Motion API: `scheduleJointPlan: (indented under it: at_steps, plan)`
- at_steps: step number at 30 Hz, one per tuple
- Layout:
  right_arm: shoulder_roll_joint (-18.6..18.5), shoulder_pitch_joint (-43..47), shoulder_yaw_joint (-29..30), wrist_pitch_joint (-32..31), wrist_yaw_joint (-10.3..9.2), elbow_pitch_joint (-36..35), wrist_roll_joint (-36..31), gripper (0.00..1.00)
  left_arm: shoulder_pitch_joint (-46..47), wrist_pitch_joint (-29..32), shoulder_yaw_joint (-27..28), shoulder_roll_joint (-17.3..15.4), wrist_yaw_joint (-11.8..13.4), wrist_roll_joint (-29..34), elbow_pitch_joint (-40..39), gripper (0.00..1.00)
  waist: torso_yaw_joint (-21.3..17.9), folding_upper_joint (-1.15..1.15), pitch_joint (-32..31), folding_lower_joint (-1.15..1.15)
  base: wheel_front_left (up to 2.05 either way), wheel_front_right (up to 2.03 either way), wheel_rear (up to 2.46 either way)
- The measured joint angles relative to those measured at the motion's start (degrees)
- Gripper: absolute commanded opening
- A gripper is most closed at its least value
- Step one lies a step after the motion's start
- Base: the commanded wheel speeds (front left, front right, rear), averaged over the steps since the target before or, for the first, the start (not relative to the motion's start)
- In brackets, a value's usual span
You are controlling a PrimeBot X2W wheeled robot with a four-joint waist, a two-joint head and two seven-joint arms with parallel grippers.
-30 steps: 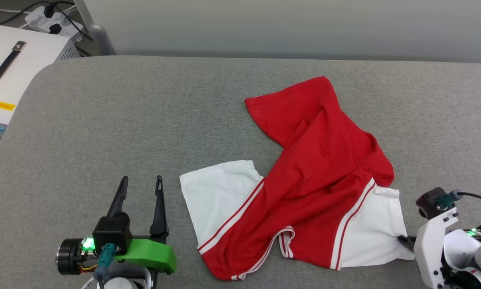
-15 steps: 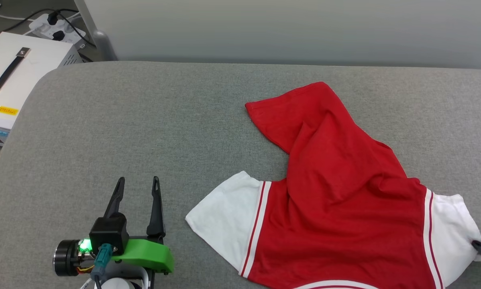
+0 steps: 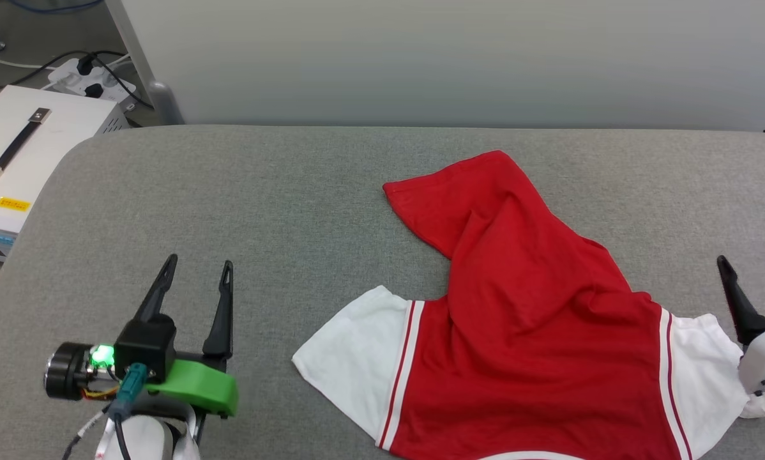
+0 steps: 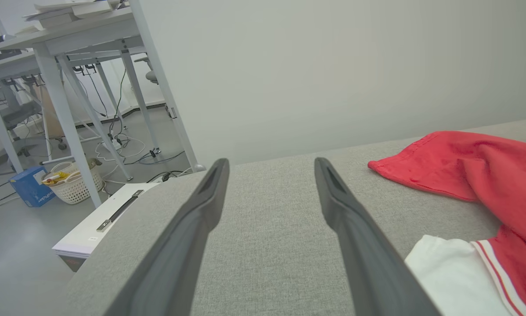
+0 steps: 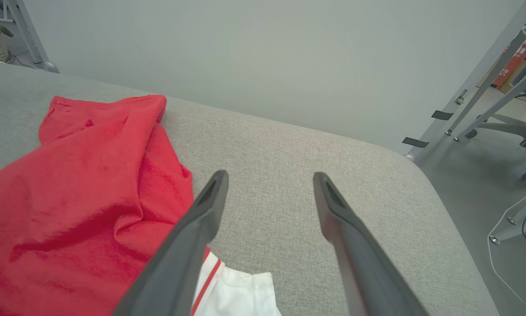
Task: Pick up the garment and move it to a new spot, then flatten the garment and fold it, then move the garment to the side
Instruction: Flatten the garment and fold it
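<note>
Since a second ago the red jersey T-shirt has been drawn wider across the grey padded table, and the right gripper, which had pinched its white sleeve, now stands empty with fingers spread just beside that sleeve. The left gripper waits well apart from the shirt's other sleeve, fingers parted and holding nothing. The move looks done and flattening in hand; next, the grippers need to go to the shirt's two white sleeves.
</note>
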State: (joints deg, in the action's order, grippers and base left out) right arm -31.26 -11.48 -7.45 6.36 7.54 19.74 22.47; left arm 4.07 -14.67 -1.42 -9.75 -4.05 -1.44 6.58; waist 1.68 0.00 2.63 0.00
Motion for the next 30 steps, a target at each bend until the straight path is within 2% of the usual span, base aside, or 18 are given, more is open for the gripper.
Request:
scheduleJointPlan:
  at_steps: [1,2,4,6,9,13,17,21,25,30]
  plan:
    - [1.68,1.0,1.25,0.93,0.0,-1.86,-1.77,1.0,0.96,0.0,-0.3,-0.8,-0.6,0.0,0.26,1.0,-0.09,0.0,-0.16,0.0,0.0,0.0,0.0]
    - [6.13,4.11,3.46,2.47,0.0,-6.9,-6.08,1.0,4.44,0.0,-2.12,-3.58,-2.08,0.02,1.98,1.0,-0.17,0.0,-0.26,0.0,0.0,0.0,0.0]
    - [10.44,7.39,4.27,3.65,0.0,-11.25,-8.4,1.0,8.73,0.9,-5.44,-6.04,-2.87,-0.68,4.16,1.0,-0.06,0.0,-0.11,0.0,0.0,0.0,0.0]
    - [13.27,9.75,4.38,4.61,0.0,-13.89,-9.72,1.0,11.84,4.91,-9.26,-7.89,-3.21,-2.68,5.92,1.0,-0.02,0.0,0.1,0.0,0.0,0.0,0.0]
    - [16.02,12.07,3.61,5.02,0.0,-15.69,-11.6,1.0,15.42,12.89,-18.38,-11.71,-3.27,-10.39,7.04,1.0,-0.36,0.0,0.36,0.0,0.0,0.0,0.0]
    - [17.03,13.72,3.04,5.13,0.0,-16.12,-14.32,1.0,20.0,25.07,-28.66,-16.83,-3.27,-23.75,6.87,1.0,-1.1,0.0,0.7,0.0,0.0,0.0,0.0]
    - [18.11,13.82,2.81,5.53,0.0,-16.08,-15.06,1.0,24.19,36.04,-37.64,-21.24,-3.27,-34.0,5.99,1.0,-1.91,0.0,1.19,0.0,0.0,0.0,0.0]
    - [18.44,13.81,2.42,5.57,0.0,-15.97,-16.49,1.0,26.53,43.97,-43.52,-22.91,-3.27,-43.66,6.04,1.0,-2.72,0.0,1.81,0.0,0.0,0.0,0.0]
    - [18.48,13.68,1.98,5.86,0.0,-15.4,-16.88,1.0,29.43,48.97,-49.48,-24.65,-3.27,-47.59,7.09,1.0,-3.49,0.0,2.7,0.0,0.0,0.0,0.0]
    - [18.97,12.47,1.36,6.23,0.0,-14.67,-17.3,1.0,32.06,50.56,-55.86,-25.86,-3.27,-49.01,10.72,1.0,-4.39,0.0,4.16,0.0,0.0,0.0,0.0]
